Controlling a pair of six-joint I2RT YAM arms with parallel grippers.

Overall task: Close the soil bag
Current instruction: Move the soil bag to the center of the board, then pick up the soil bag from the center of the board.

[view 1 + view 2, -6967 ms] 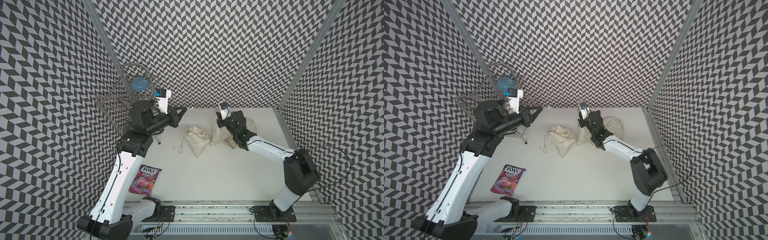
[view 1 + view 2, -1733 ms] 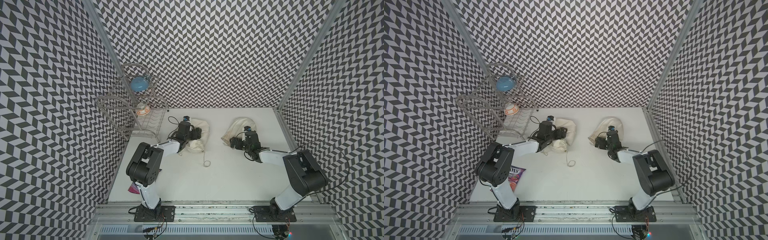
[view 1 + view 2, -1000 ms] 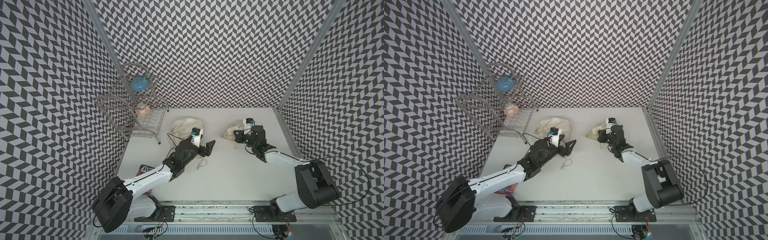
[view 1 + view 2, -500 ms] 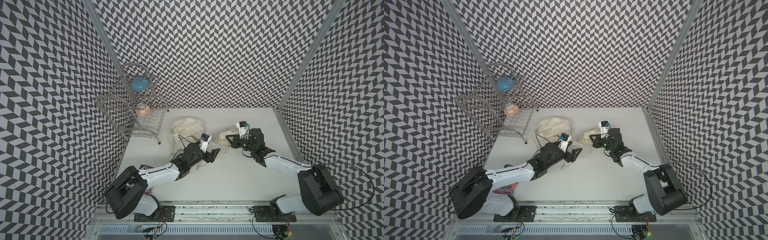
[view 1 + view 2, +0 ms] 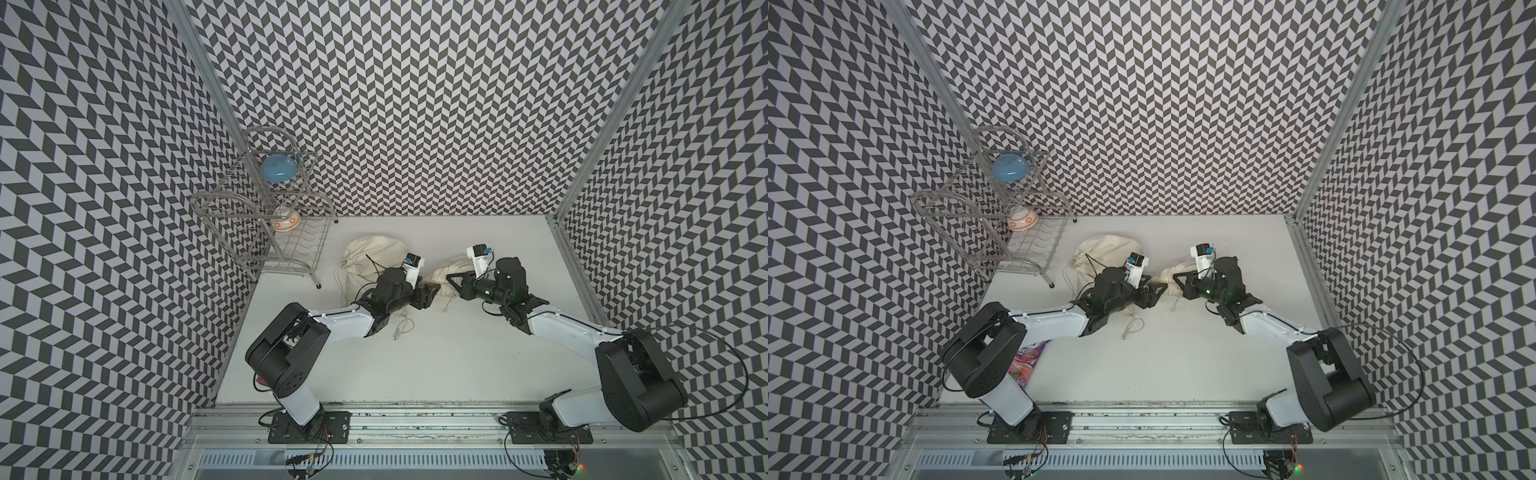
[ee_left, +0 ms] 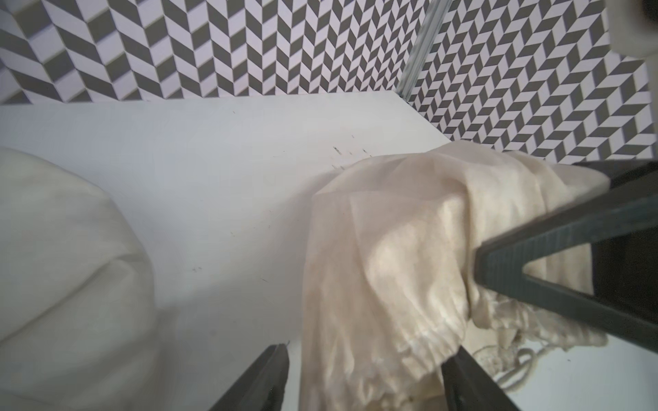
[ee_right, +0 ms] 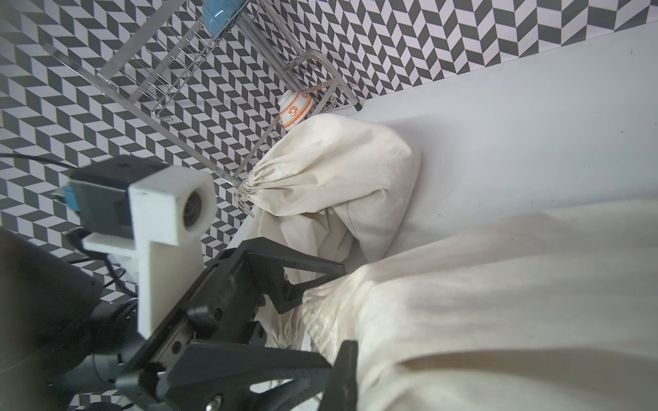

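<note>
Both top views: extended low from 7 o'clock with left gripper [image 5: 432,291], from 5 o'clock with right gripper [image 5: 451,279], tip to tip at soil bag [image 5: 439,274], centre of table [image 5: 457,365]. Left wrist: astride soil bag mouth, jaws apart. Right wrist: clamped on soil bag cloth.

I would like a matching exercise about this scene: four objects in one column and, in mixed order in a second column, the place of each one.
Objects
1. blue bowl
2. orange-patterned bowl
3. cinched cloth bag
4. loose-necked cloth bag

Places
A. between the left claw and the right claw
B. on the upper shelf of the wire rack
C. lying on the table, next to the wire rack
D. on the lower shelf of the wire rack

Pairs: 1-B, 2-D, 3-C, 4-A
</note>
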